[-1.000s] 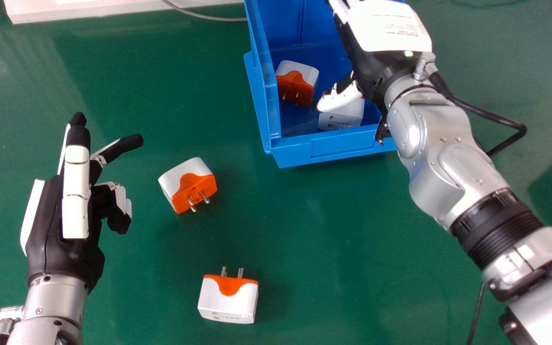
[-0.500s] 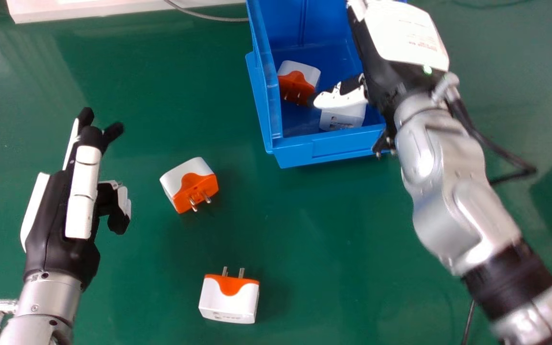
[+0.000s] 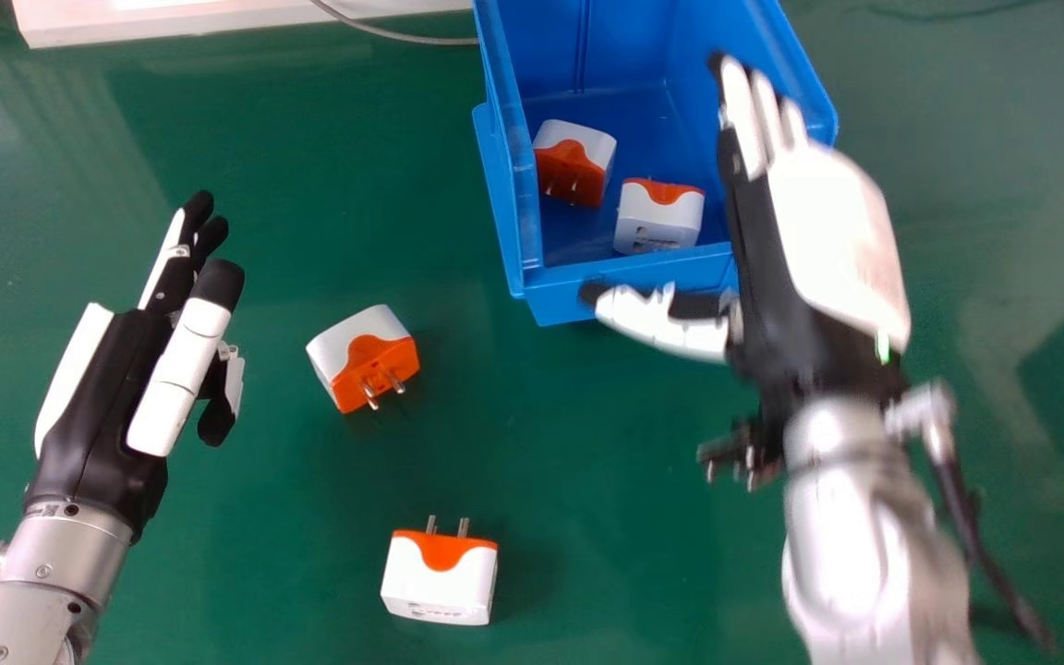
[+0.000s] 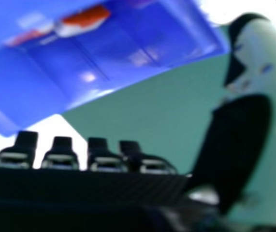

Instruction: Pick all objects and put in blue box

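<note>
Holds right hand [image 3: 828, 240] wide and empty by box's [image 3: 550, 291] near right corner, likely for clearance, left hand [image 3: 102, 397] closed left of plugs [image 3: 364, 358].

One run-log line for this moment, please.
right hand: open, empty, by blue box | left hand: closed, empty | in box: two plug adapters | on green table: two more adapters

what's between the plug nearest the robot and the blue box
Only bare green table lies between that plug and the blue box, as the head view shows.
</note>
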Action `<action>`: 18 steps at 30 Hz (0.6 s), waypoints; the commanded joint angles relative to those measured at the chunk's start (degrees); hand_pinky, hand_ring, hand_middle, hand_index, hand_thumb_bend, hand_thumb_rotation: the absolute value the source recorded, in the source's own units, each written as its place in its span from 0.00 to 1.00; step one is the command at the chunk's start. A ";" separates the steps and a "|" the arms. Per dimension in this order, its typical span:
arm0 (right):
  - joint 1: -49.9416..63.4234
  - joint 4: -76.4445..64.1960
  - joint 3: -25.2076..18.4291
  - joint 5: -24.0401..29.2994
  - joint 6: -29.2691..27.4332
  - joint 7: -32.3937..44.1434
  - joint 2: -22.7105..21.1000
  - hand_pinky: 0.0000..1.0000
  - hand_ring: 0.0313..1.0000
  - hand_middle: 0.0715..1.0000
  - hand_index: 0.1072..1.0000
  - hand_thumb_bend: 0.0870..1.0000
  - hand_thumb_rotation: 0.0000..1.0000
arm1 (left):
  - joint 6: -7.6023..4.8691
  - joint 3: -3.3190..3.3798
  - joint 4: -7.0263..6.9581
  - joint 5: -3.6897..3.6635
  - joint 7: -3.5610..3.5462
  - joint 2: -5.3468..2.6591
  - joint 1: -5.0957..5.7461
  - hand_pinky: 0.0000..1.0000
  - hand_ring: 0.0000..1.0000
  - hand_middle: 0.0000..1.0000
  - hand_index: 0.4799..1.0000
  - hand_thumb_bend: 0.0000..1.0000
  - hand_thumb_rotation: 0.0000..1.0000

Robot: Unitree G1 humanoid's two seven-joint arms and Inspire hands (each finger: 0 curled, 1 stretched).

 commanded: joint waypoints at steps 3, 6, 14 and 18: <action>9.28 -6.35 3.71 -1.43 -4.10 -3.25 0.70 0.96 1.00 1.00 0.98 0.47 0.33 | -2.41 0.32 1.22 -0.97 -1.25 1.00 -1.11 0.00 0.00 1.00 1.00 0.94 1.00; 14.46 -8.60 5.98 -1.96 -5.85 -3.81 0.46 0.97 1.00 1.00 0.98 0.47 0.33 | -2.50 0.42 1.73 -0.86 -0.97 0.53 -1.26 0.00 0.00 1.00 1.00 0.95 1.00; 24.46 -10.19 8.77 -3.21 -11.75 -5.94 -2.90 0.94 0.99 1.00 0.98 0.44 0.34 | -1.72 0.75 1.40 -1.58 0.86 -1.43 -0.57 0.00 0.00 1.00 1.00 0.99 1.00; 27.55 -9.95 9.36 -2.32 -14.50 -6.60 -4.12 0.91 0.98 1.00 0.97 0.43 0.36 | -1.38 0.95 1.43 -2.26 1.71 -2.27 -0.39 0.00 0.00 1.00 1.00 1.00 1.00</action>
